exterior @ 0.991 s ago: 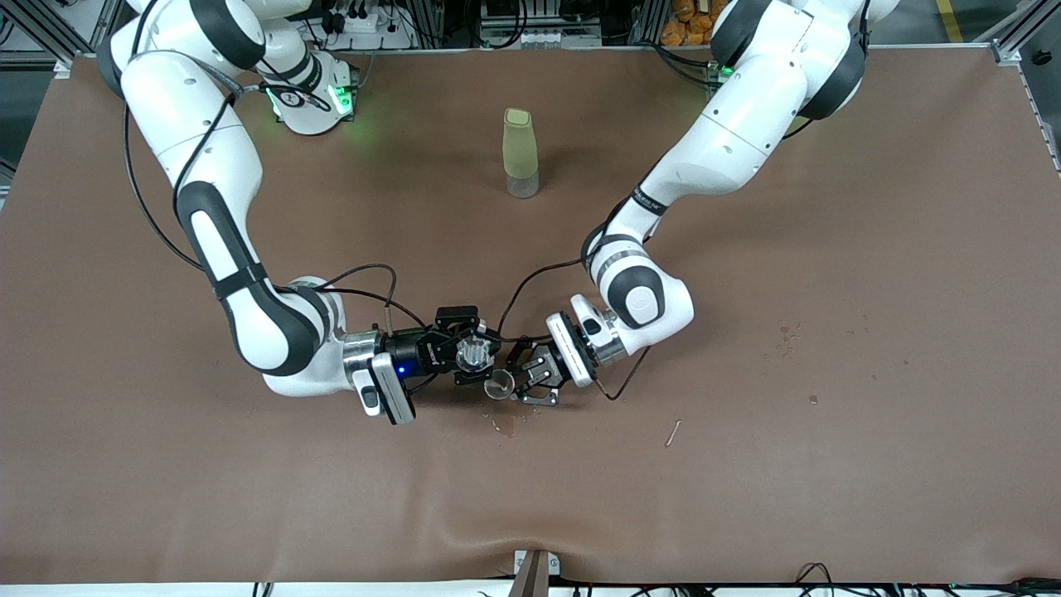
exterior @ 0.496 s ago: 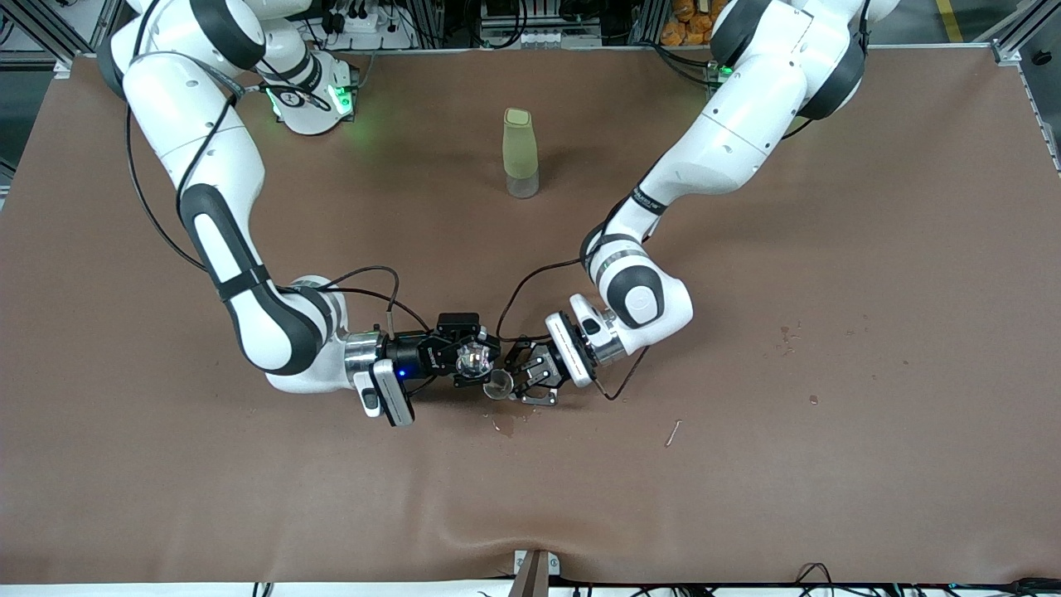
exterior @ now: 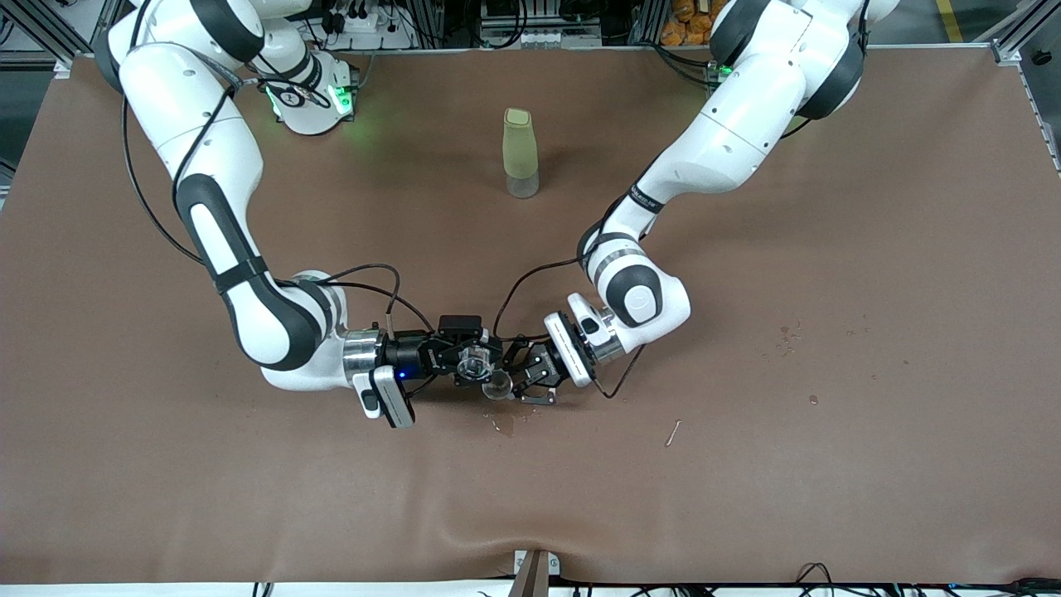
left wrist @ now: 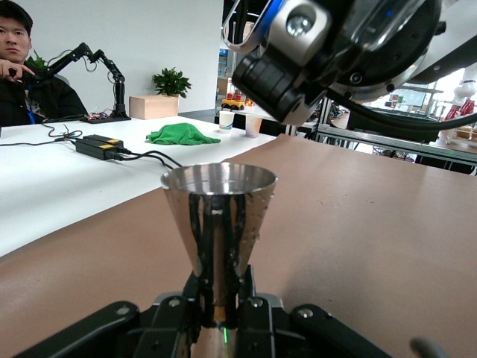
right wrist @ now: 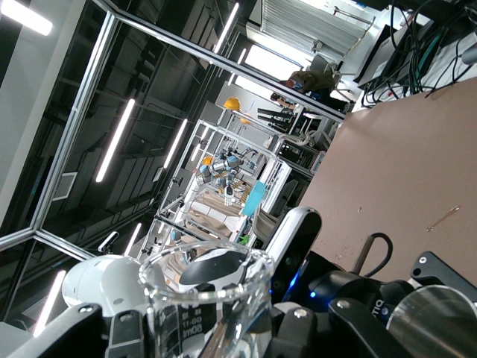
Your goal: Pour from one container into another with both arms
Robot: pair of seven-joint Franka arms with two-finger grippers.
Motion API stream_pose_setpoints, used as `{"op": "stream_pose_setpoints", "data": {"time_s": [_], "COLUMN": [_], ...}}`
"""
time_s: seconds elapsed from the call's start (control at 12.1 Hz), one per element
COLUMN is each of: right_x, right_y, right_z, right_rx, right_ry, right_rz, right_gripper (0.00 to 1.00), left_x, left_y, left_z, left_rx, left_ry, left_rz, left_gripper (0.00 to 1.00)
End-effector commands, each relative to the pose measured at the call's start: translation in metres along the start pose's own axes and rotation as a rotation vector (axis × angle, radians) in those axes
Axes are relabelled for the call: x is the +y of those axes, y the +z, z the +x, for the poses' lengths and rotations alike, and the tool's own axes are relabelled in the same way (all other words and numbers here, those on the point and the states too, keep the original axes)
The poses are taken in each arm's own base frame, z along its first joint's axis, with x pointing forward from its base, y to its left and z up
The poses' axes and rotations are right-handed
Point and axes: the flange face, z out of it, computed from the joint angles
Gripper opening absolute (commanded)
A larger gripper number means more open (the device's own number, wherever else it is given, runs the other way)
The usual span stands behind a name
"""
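– Since a moment ago, my right hand (exterior: 461, 363) has rolled further, bringing the clear glass measuring beaker (right wrist: 205, 298) closer over the shiny cone-shaped metal cup (left wrist: 218, 201).

– How far along are you?

– Nearest the front camera on the brown bench (exterior: 829, 497) lie a dark wet patch (exterior: 502, 425) and a thin pale stick (exterior: 673, 432). Just past the patch, my left hand (left wrist: 216, 313) is clenched on the cup's narrow base, holding it upright low over the bench. Right beside it, my right hand is clamped round the beaker, tipped toward the cup's mouth. So both pickups are done and I judge the pour to be under way or about to start. Emptying the beaker, righting it and setting both down is left.

– Anything you can't make out?

– Whether liquid is running, and how much sits in either vessel. My right hand hides the beaker's lip from the front. Farthest off, a tall pale yellow-green bottle (exterior: 520, 153) stands untouched.
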Motion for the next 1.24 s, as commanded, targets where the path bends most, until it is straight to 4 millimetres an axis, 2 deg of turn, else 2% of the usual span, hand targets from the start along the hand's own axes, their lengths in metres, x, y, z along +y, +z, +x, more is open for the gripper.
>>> {"op": "stream_pose_setpoints", "data": {"time_s": [0.0, 0.17, 0.99, 1.16], "right_x": [-0.007, -0.008, -0.006, -0.009], "right_y": [0.005, 0.011, 0.011, 0.018], "right_z": [-0.008, -0.012, -0.016, -0.017], "right_rx": [0.01, 0.009, 0.013, 0.02], "right_ry": [0.082, 0.101, 0.277, 0.295], "right_rz": [0.005, 0.018, 0.028, 0.044], "right_gripper": [0.0, 0.0, 0.0, 0.0], "left_x": [0.0, -0.001, 0.003, 0.003], "left_y": [0.005, 0.004, 0.006, 0.006], "left_z": [0.002, 0.002, -0.003, -0.004], "left_rx": [0.017, 0.016, 0.013, 0.012], "left_ry": [-0.018, -0.019, -0.031, -0.032], "left_rz": [0.018, 0.019, 0.018, 0.018], "left_gripper": [0.0, 0.0, 0.0, 0.0]}}
